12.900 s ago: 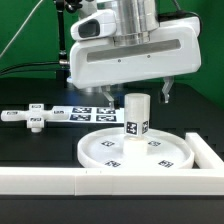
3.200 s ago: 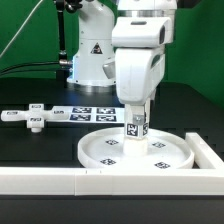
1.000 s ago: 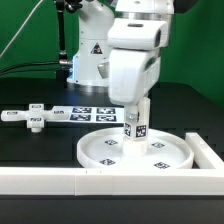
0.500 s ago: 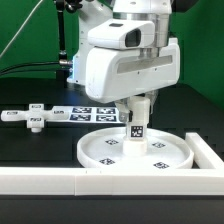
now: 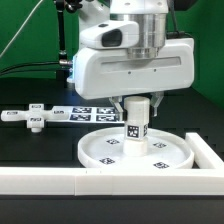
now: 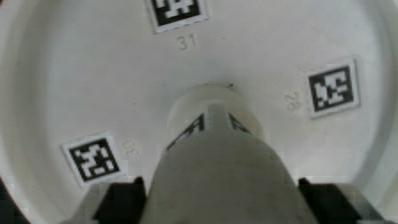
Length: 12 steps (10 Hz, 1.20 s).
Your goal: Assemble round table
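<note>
The gripper (image 5: 137,103) pinches the smooth white cylindrical post (image 5: 136,127), upright on the rimmed round plastic disc (image 5: 98,152).

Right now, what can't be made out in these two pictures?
- Both views: whether the fingers clamp it; the wrist view cuts them off.
- Wrist view: where the post meets the disc, hidden by the post itself.
- Exterior view: marker board, partly behind the post.
</note>
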{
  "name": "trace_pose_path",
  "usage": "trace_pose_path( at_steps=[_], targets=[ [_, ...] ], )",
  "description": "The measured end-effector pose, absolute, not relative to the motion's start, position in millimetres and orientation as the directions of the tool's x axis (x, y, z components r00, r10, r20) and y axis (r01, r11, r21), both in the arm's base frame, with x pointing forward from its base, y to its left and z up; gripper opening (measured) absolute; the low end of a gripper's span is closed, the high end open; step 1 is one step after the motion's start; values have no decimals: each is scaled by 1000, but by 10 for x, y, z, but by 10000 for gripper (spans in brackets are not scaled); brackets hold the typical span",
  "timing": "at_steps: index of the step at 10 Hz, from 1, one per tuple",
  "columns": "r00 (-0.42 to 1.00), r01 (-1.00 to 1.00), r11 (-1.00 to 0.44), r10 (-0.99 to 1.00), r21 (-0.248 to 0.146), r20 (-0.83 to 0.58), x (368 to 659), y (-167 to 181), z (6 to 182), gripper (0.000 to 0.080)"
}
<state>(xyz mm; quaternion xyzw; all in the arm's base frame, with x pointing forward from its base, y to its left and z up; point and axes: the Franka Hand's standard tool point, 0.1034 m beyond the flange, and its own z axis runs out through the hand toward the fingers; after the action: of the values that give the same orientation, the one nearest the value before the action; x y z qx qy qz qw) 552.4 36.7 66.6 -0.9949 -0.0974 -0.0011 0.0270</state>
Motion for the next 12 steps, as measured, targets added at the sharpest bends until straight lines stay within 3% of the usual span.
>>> trace_pose_path(
  at_steps=[3,10,12],
  targets=[
    [981,-192,-979,-191,-72,-23,5513,373,662,407],
    [829,-559,-827,-557,-66,-47,5517,390,657,407],
    [621,-783,-616,-777,-79,-99,5501,391,646,407]
  ],
)
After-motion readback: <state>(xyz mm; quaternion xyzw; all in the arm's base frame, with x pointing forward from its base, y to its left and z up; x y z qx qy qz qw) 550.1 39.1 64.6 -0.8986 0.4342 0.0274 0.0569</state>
